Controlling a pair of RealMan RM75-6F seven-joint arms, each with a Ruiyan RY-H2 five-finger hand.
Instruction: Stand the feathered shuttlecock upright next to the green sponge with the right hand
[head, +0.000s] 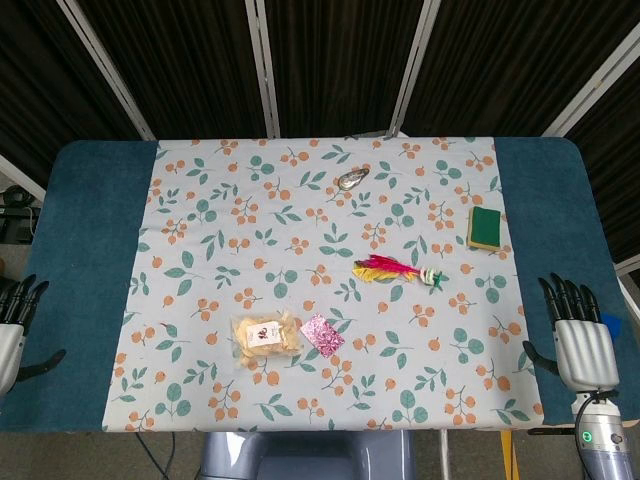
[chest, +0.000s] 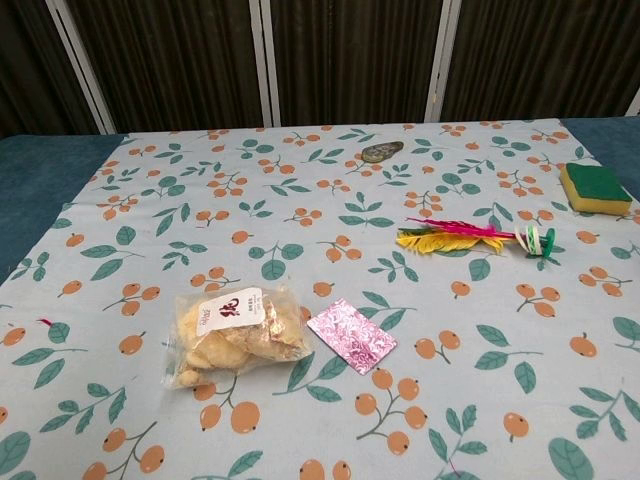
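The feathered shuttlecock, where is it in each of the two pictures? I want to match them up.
Head view: the feathered shuttlecock lies on its side right of centre, feathers pointing left, below and left of the green sponge.
Chest view: the shuttlecock lies on its side at middle right, its base towards the right edge.
Shared landmark: the green sponge, at the cloth's right edge in both views, just beyond the shuttlecock.

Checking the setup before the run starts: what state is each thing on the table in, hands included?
Shuttlecock: lying on its side, feathers pointing left, untouched.
Green sponge: flat on the cloth, apart from the shuttlecock.
Snack bag: lying flat, appears sealed.
Pink foil packet: lying flat beside the bag.
Shiny wrapped piece: resting near the far edge.
Left hand: open, holding nothing.
Right hand: open, holding nothing.
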